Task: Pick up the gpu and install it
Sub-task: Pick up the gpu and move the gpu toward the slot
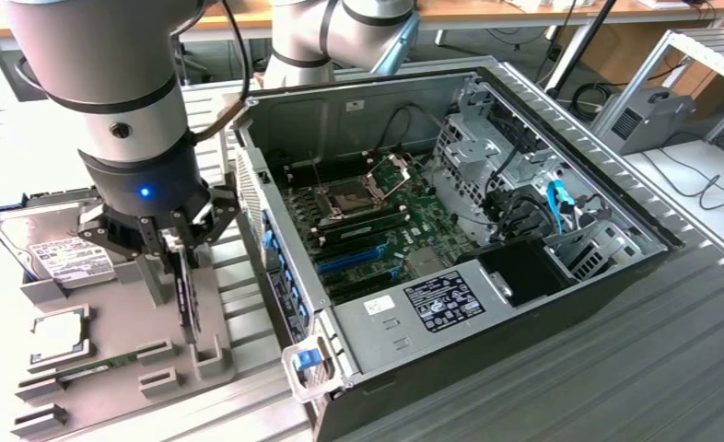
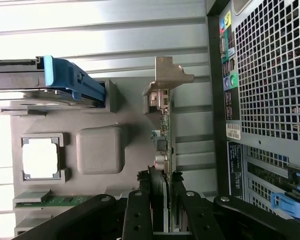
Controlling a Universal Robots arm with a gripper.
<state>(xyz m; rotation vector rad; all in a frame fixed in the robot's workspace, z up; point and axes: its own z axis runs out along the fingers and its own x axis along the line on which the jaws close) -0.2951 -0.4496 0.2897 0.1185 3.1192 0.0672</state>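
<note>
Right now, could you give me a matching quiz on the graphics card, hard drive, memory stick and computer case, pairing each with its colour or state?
Things:
1 graphics card
2 hard drive
3 memory stick
4 computer case

States:
A side panel off, insides showing
B green
C standing on edge, gripper closed on it
D white label facing up

Pairs: 1-C, 2-D, 3-B, 4-A
</note>
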